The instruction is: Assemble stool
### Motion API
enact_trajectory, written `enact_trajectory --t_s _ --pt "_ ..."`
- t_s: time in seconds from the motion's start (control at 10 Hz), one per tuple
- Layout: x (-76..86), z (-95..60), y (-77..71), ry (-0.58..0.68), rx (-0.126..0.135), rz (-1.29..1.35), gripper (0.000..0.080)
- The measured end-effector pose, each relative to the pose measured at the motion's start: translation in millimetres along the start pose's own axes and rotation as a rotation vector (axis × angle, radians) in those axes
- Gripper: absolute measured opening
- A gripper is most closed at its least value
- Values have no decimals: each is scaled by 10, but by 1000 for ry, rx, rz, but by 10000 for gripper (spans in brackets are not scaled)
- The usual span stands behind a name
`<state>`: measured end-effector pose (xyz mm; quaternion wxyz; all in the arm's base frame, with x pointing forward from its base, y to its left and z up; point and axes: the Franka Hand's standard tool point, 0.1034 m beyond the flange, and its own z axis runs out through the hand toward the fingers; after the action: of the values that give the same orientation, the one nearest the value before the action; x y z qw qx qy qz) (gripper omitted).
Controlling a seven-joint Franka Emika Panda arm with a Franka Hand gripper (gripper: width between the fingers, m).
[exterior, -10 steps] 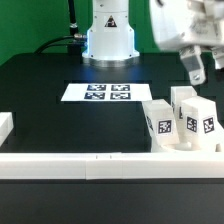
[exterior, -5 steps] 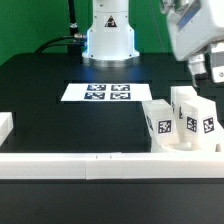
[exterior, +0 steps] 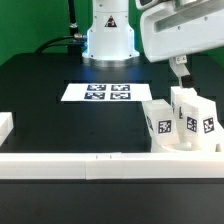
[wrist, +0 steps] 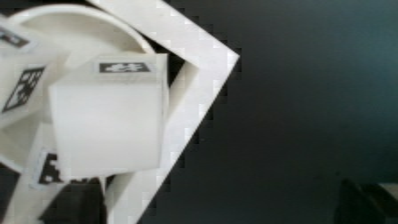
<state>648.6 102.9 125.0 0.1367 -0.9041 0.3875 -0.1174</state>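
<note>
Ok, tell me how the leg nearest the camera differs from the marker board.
The nearest leg is a thick block standing upright; the marker board is a thin sheet lying flat. The leg stands by the front rail among other legs; the board lies alone at mid-table. Both are white with black-and-white tags.

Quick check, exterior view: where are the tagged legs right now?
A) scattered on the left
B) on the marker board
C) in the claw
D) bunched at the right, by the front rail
D: the legs stand bunched at the exterior view's right behind the front rail, off the marker board, with the claw above them.
</note>
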Motion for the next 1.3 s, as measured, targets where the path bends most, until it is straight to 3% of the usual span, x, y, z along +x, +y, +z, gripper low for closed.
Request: enact_trajectory --t_s 0.1,0.2,0.5,0.9,1.1,1.3 --pt "11 -2 5 6 -18 -179 649" --pt "3 -1 -11 14 -58 -461 649" --pt "-101 21 -26 -50 -153 -932 649" --pt "-70 24 2 -61 -159 -1004 649" --pt "-123 143 70 -70 -167 -1022 649" --pt "-142 162 71 -56 -163 -1003 649"
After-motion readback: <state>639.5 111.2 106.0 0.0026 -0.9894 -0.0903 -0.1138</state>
